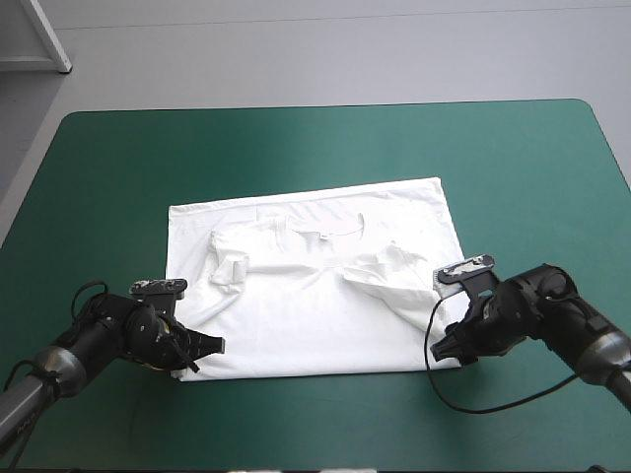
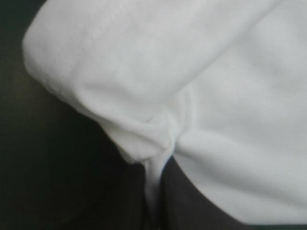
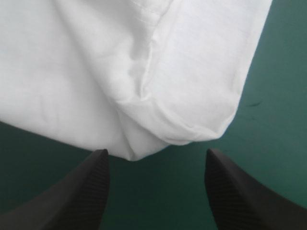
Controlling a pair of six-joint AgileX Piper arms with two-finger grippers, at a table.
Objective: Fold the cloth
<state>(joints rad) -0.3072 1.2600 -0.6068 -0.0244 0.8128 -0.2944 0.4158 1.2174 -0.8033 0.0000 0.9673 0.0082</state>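
T-shirt (image 1: 315, 296): one, white, spread flat mid-table on teal-green cover (image 1: 118, 168) | grippers: two | left gripper (image 1: 209, 345): pinching near-left corner, fingers (image 2: 196, 213) blurred and mostly hidden by cloth | right gripper (image 3: 157, 152): fingers (image 3: 81, 191) spread, near-right corner just ahead, not touching.

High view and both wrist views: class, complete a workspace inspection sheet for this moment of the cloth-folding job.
surface: teal-green table cover, with the job's thing lying near its middle.
job's things: white T-shirt, spread flat, collar toward the far edge, both sleeves folded in over the body.
clutter: nothing seen.
grippers: left gripper shut on the T-shirt's near left corner; right gripper open, the near right corner just ahead of its spread fingers, not gripped.
cables: nothing seen besides the robot's own.
surroundings: grey surface and part of a white frame beyond the table.
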